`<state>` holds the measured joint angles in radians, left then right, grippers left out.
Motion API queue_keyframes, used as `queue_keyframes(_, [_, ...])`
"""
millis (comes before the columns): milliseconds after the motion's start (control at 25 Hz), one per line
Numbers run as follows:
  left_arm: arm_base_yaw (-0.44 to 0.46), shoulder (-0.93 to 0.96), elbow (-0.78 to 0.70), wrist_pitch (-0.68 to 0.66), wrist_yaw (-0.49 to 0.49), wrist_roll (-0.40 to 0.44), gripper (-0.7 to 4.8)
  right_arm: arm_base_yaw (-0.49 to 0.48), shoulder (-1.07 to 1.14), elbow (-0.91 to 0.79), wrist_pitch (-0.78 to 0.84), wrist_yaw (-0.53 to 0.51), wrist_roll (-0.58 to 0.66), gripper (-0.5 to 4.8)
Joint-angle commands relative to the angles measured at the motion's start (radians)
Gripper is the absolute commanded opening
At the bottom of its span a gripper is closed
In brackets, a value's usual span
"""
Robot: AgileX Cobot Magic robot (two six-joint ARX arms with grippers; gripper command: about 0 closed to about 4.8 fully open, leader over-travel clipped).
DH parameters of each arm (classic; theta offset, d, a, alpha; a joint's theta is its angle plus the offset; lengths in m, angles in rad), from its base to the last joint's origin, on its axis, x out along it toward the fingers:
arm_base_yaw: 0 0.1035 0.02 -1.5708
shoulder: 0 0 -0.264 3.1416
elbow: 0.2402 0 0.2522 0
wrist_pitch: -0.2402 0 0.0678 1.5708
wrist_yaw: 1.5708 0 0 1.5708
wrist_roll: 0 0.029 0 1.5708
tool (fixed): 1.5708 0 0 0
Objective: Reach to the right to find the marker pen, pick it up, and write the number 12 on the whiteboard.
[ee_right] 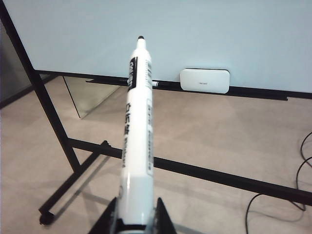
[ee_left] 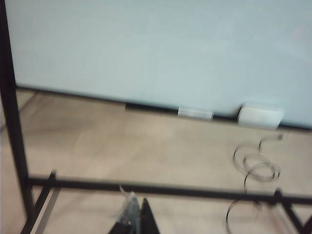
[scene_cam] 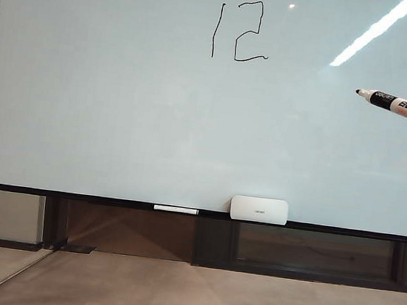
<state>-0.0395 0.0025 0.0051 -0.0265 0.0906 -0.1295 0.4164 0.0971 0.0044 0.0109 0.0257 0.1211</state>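
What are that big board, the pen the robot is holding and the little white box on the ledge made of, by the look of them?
Whiteboard: glossy, likely coated steel or glass; it mirrors a ceiling light. Its frame looks like dark painted metal.
Marker pen, in the right gripper: smooth white plastic, printed lettering, black tip.
White box: matte plastic probably, with rounded corners.
The left gripper holds nothing.

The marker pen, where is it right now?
The marker pen pokes in from the right edge of the exterior view, held in the right gripper, tip off the whiteboard, below and right of the written 12.
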Motion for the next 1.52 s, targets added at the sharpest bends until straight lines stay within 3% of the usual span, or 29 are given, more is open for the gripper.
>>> queue_keyframes(40, [-0.081, 0.000, 0.004, 0.007, -0.094, 0.048, -0.05, -0.001, 0.000, 0.005, 0.021, 0.001, -0.021, -0.01])
queue_keyframes(200, [-0.168, 0.000, 0.004, 0.013, -0.148, 0.088, -0.05, -0.004, 0.000, 0.005, 0.012, 0.048, -0.026, -0.01])
queue_keyframes(319, [-0.170, 0.000, 0.004, 0.018, -0.127, 0.115, -0.05, -0.004, 0.000, 0.005, 0.009, 0.062, -0.025, -0.01])
queue_keyframes(479, [-0.170, 0.000, 0.004, 0.034, -0.067, 0.146, -0.06, -0.004, 0.000, 0.005, 0.011, -0.004, -0.024, -0.01])
queue_keyframes(1517, [-0.170, 0.000, 0.004, 0.034, -0.070, 0.148, -0.05, -0.003, -0.001, 0.005, 0.010, -0.018, -0.017, -0.01])
